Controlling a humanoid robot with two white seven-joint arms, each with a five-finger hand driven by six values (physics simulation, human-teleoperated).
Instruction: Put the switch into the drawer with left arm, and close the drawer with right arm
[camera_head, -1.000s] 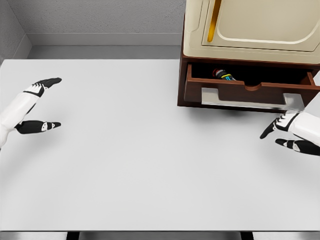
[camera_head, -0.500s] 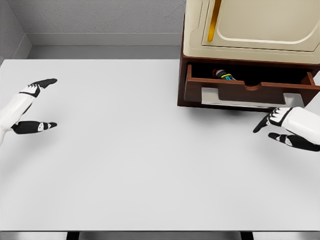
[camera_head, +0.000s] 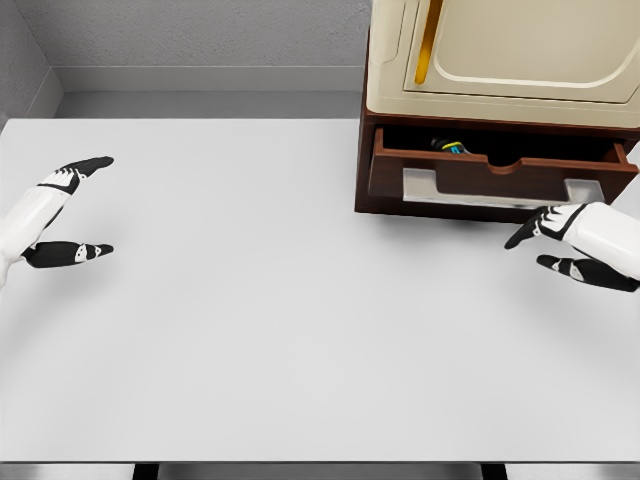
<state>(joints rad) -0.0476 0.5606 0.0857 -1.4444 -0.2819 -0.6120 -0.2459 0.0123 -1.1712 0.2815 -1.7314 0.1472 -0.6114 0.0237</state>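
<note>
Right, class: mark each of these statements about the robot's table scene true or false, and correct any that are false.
1. The switch lies inside the drawer. True.
2. The drawer is fully shut. False: it is partly open, its front standing out from the cabinet.
3. The left hand holds the switch. False: it is open and holds nothing, at the table's left edge.
4. The right hand is open, just below the drawer front. True.
5. The cabinet stands at the table's far left. False: it stands at the far right.
</note>
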